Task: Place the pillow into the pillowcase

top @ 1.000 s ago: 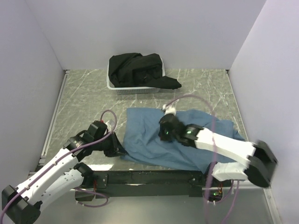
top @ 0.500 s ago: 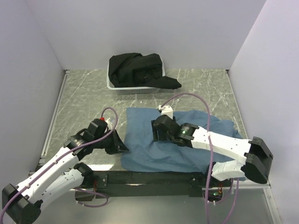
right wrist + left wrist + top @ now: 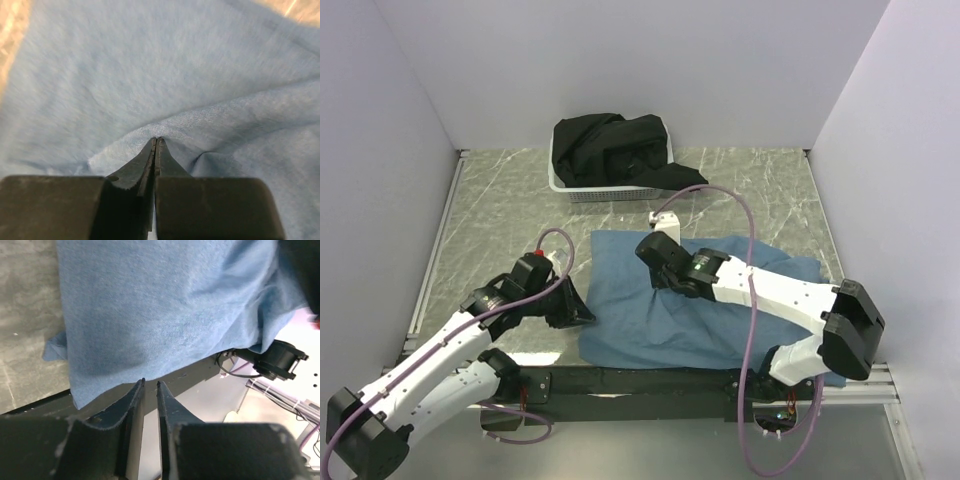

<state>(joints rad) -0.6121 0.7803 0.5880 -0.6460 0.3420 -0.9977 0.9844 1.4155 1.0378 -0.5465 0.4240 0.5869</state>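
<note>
The slate-blue pillowcase point(image 3: 705, 315) lies spread and wrinkled on the near half of the table, bulging slightly in the middle. No pillow shows in any view. My right gripper point(image 3: 658, 272) is above the table at the pillowcase's upper left part. Its jaws are shut, and a small ridge of blue fabric point(image 3: 150, 75) puckers up into the tips point(image 3: 156, 139). My left gripper point(image 3: 582, 315) hovers at the pillowcase's left near edge point(image 3: 150, 305). Its fingers point(image 3: 150, 382) stand a narrow gap apart with nothing between them, just short of the hem.
A white basket point(image 3: 560, 183) holding a black cloth point(image 3: 620, 150) stands at the back of the table. The black rail point(image 3: 650, 380) carrying both arm bases runs along the near edge, with cables beside it. Walls close off the left, back and right.
My right gripper has moved slightly toward the back over the pillowcase, opening midway and shutting again on the fabric. The left gripper's jaws have parted a little; that arm has barely shifted.
</note>
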